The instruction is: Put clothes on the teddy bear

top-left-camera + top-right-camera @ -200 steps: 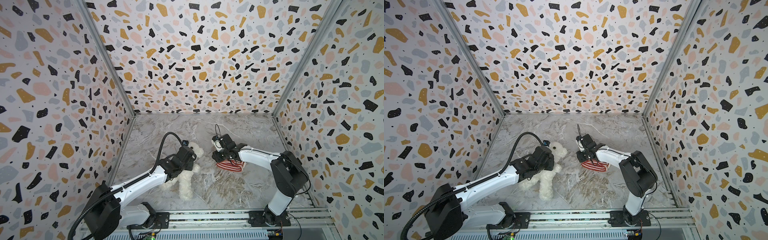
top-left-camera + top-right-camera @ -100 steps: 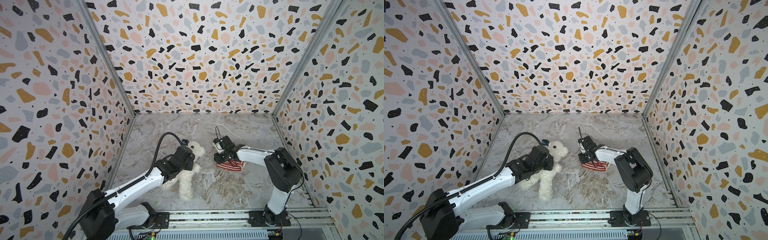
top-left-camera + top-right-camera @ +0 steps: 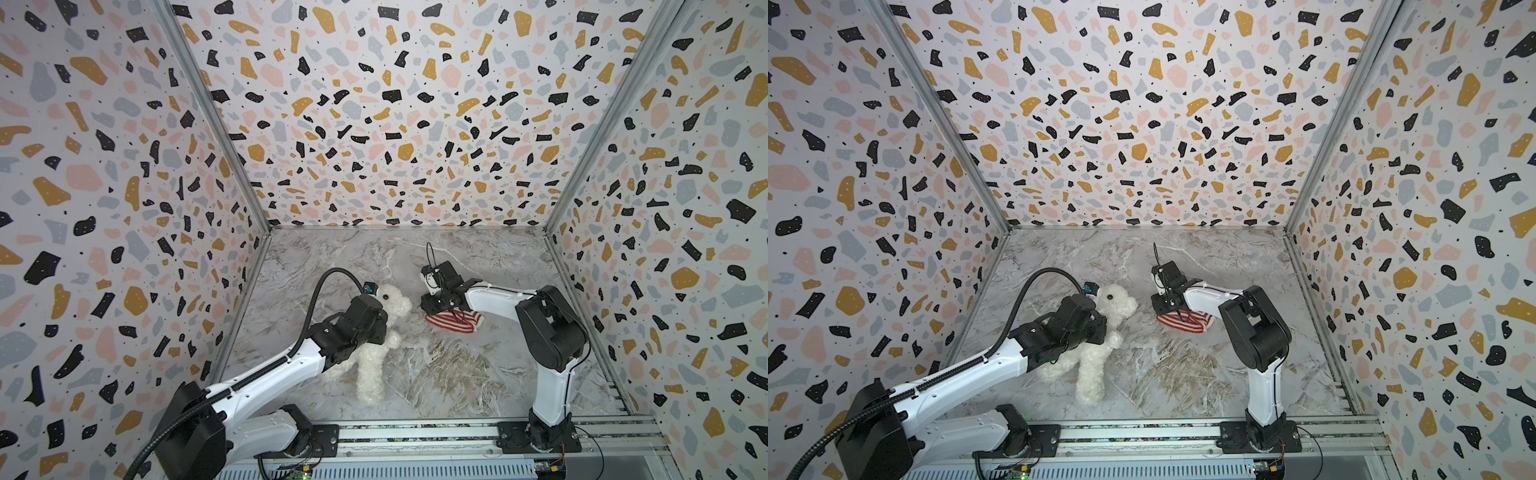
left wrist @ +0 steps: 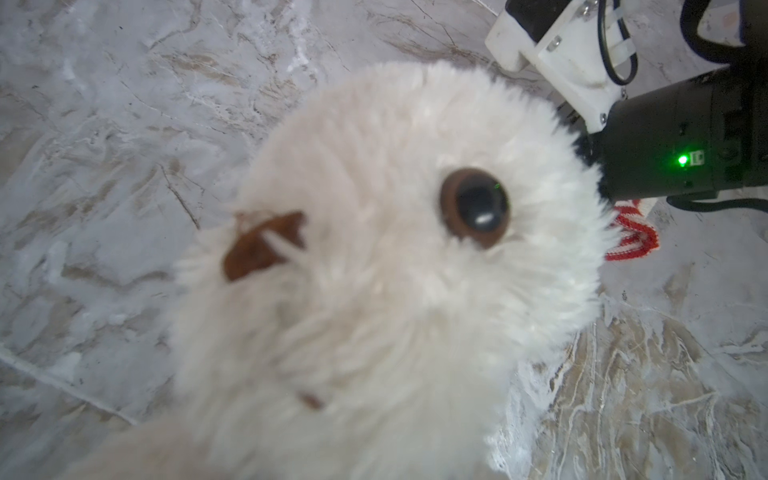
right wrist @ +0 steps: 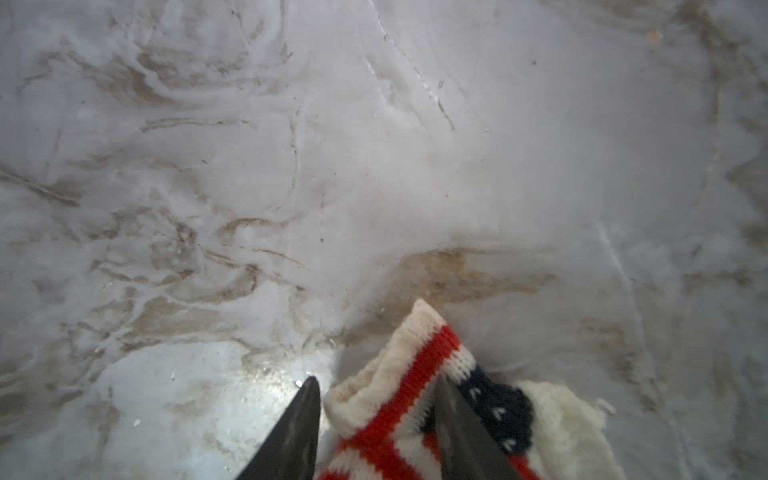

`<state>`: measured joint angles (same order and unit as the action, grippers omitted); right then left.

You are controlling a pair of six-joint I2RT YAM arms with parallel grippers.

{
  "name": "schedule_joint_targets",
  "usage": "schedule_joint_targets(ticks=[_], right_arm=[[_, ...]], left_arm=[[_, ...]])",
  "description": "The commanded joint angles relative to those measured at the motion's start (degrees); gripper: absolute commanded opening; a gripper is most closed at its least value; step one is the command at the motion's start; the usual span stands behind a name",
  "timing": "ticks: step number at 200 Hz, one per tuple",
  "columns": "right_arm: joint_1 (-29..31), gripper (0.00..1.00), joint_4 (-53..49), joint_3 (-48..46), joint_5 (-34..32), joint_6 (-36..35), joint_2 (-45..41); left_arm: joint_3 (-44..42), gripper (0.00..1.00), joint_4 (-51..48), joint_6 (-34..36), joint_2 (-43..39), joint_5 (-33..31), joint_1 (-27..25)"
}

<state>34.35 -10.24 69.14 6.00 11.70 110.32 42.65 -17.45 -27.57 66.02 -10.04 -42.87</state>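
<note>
The teddy bear [image 3: 395,301] [image 3: 1117,299] is white and fluffy and lies on the marble floor, head toward the back wall. My left gripper [image 3: 384,328] [image 3: 1104,328] is shut on its upper body. The fingers are buried in fur, and in the left wrist view the bear's face [image 4: 395,249] fills the frame. The red-and-white striped knit top [image 3: 453,322] [image 3: 1183,322] [image 4: 631,237] lies to the bear's right. My right gripper [image 3: 434,309] [image 3: 1163,309] [image 5: 374,380] points down at its left end, open. The two fingers straddle the top's white cuffed edge [image 5: 399,395], next to the navy starred patch.
Terrazzo-patterned walls close in the floor at the left, back and right. The right arm's elbow link [image 3: 548,328] stands tall near the front right. A metal rail [image 3: 415,436] with both arm bases runs along the front edge. The right arm's wrist [image 4: 685,158] hangs over the striped top, to the right of the bear's head.
The right arm's elbow has swung in toward the middle. Its gripper has shifted slightly left over the top and its fingers stand a little wider. The left arm and the bear have stayed put.
</note>
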Motion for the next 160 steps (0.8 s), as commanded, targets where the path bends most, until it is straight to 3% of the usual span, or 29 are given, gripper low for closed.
schedule_joint_targets(ticks=[1, 55, 91, 160], right_arm=[[0.10, 0.47, -3.21, 0.99, 0.66, 0.60, -5.31], [-1.65, 0.56, -10.32, -1.98, -3.42, -1.85, -11.70], [-4.71, 0.61, -10.41, -6.30, -3.04, -2.12, -14.52], [-5.05, 0.64, -9.58, -11.79, -3.54, -1.39, -15.13]], left_arm=[[-0.36, 0.00, 4.29, 1.54, -1.08, 2.18, -1.10], [-3.64, 0.00, 7.93, 1.38, -1.89, 3.41, -1.71], [-4.47, 0.00, 8.99, 1.56, -1.12, 4.42, -1.85], [-3.69, 0.00, 8.75, 1.64, 0.15, 3.44, -2.14]])
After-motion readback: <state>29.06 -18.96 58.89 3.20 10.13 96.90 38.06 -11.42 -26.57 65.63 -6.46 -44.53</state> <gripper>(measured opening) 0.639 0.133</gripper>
